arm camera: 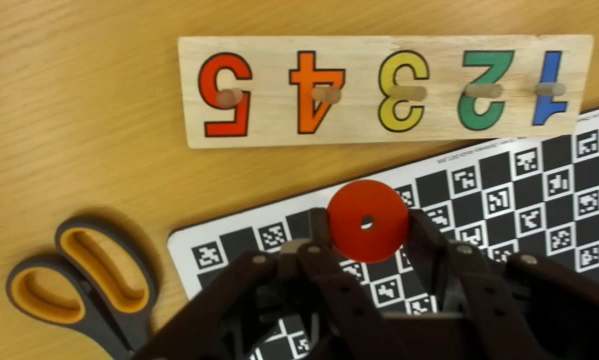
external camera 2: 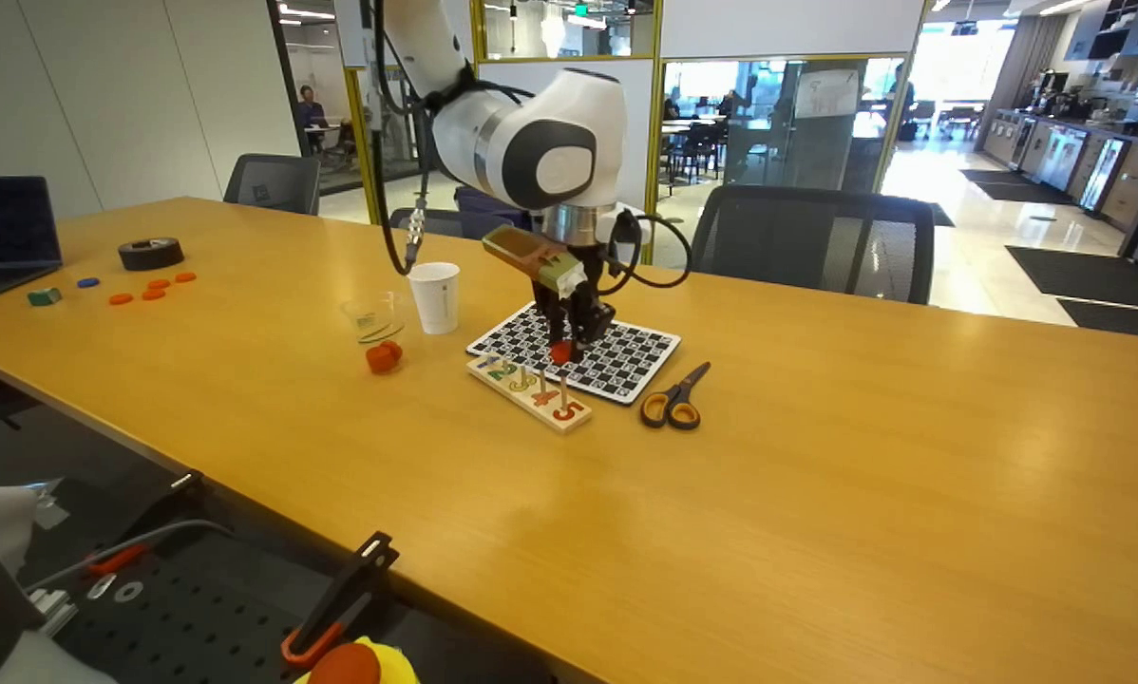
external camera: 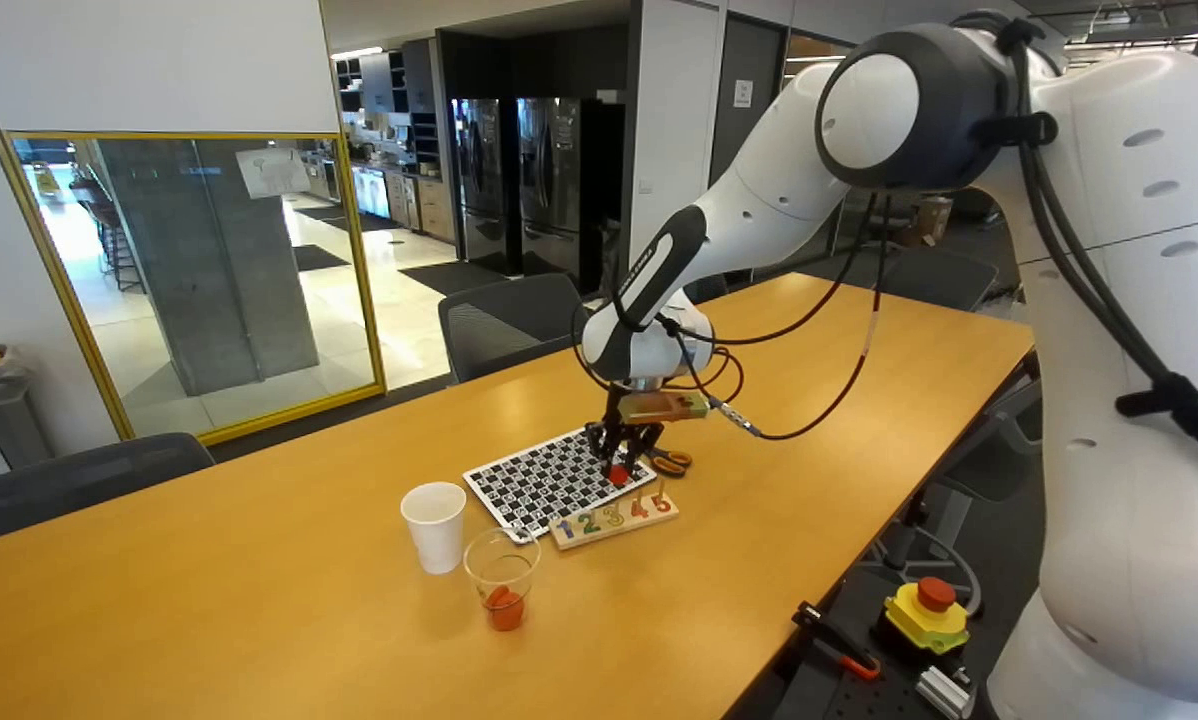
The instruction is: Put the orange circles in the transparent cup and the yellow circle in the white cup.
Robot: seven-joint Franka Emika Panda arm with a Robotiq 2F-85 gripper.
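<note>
Nearest in an exterior view sits a red stop button [external camera 2: 346, 665] in a yellow housing, with a black clamp [external camera 2: 344, 597] just beside it at the border of the wooden table [external camera 2: 816, 532]. Farther in, a wooden number strip [arm camera: 362, 92], pegged and marked 1 to 5, lies near the scissors [arm camera: 112, 325]; its 1 end overlaps the edge of a checkered board [external camera: 544, 485] in the wrist view. Over that board the gripper [arm camera: 369, 221] points down, its fingers [arm camera: 321, 227] drawn in to the width of an orange circle [arm camera: 352, 220] and holding it from opposite sides; the disc is clear of the board. Near the strip's 1 end stands the transparent cup [external camera: 502, 572], upright, with more orange circles [external camera: 505, 608] at its bottom, their number unclear. The white cup [external camera 2: 436, 299] stands upright a little behind it, the two apart, its contents hidden. Farther off lie four loose orange discs [external camera 2: 154, 294], a blue disc [external camera 2: 87, 282], a green block [external camera 2: 44, 296] and a black roll [external camera 2: 151, 253], near a laptop [external camera 2: 9, 228]. Beyond the table stand a mesh chair [external camera 2: 811, 242] and yellow-framed glass [external camera 2: 768, 152].
</note>
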